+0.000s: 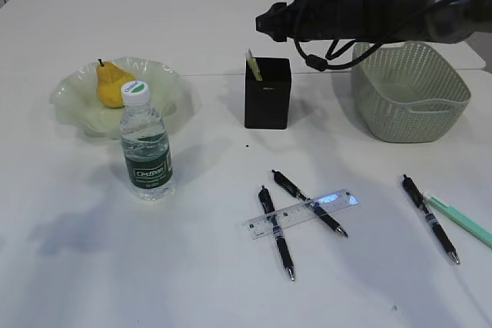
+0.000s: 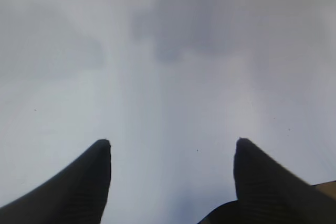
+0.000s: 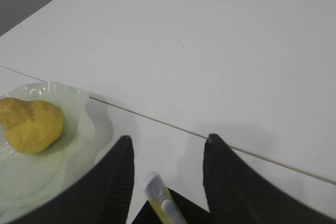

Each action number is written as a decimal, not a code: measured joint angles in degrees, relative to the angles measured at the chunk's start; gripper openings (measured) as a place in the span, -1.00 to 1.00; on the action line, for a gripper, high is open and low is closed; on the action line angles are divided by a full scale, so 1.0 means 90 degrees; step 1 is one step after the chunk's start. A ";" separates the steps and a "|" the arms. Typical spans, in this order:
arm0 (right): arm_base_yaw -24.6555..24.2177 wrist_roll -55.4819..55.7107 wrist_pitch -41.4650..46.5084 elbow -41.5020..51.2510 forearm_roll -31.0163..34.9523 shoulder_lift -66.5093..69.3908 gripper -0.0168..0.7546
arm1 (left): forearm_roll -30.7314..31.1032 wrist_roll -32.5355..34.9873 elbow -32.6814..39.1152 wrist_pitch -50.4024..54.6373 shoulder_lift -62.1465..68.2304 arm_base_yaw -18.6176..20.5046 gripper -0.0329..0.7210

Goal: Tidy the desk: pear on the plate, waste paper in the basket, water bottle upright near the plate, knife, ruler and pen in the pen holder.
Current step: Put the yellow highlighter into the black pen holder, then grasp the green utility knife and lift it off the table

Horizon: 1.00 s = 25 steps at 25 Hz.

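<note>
Presently, the plate at the left rear of the tabletop holds the pear, stem up, resting inside the ruffled rim. The water bottle stands upright, cap on, just in front of the plate and overlapping its near edge in the exterior view. The pen holder stands near the centre with the knife inside it, leaning toward the left rear corner and its top projecting above the rim. The basket sits at the right rear; no contents are discernible in it from this angle. Outside any container, the ruler lies flat in the front centre, laid across two black pens that angle toward each other beneath it. A third black pen lies to the right, with a mint-green pen just beside it, running to the right frame edge. The right end effector hovers directly over the pen holder with its jaws parted, the knife's top showing between them but touching neither finger; it grips nothing. The left end effector is spread wide over bare tabletop, released and empty. Open surface extends across the front left and behind the pen holder; a seam in the tabletop runs across the rear.
</note>
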 joint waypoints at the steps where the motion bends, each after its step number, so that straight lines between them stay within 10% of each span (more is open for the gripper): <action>1: 0.0000 0.0214 0.0009 0.0000 -0.0165 -0.0057 -0.11 | 0.0000 0.0000 0.0000 0.0000 0.0000 0.0000 0.46; 16: 0.0010 0.7200 0.2778 -0.0004 -0.7337 -0.1660 -0.11 | 0.0019 0.0000 0.0000 0.0171 0.0000 0.0000 0.46; 25: 0.0010 0.8073 0.4511 -0.0014 -0.8575 -0.2818 -0.11 | 0.0042 0.0000 0.0000 0.0212 0.0000 0.0000 0.46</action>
